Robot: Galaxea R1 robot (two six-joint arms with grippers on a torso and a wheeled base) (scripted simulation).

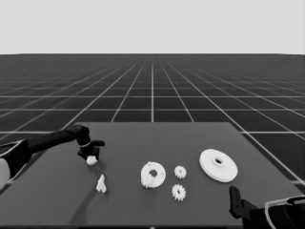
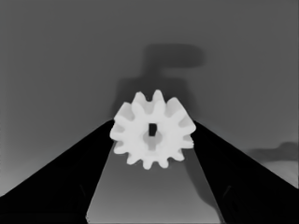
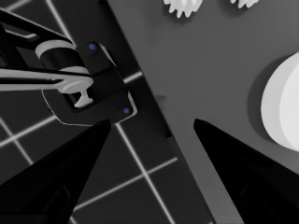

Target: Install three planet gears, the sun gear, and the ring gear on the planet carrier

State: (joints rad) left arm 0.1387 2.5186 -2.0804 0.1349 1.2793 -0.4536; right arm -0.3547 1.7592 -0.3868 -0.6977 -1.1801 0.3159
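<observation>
One planet gear (image 2: 152, 135) is pinched between the fingers of the left gripper (image 1: 90, 153) above the desk's (image 1: 190, 138) left end, so gear fetching appears to be in hand. Next, carriage rightward to the smaller round part (image 1: 153, 174) and careful seating are called for. The right gripper (image 3: 149, 140) is parked, spread, at the near right corner.

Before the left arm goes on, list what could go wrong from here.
1. The left gripper pinches a gear only by its tooth tips, so it could slip or twist.
2. The smaller round part already carries something toothed, so a careless placement might knock it.
3. The thin white piece lies near the likely path; a low carry may hit it.
</observation>
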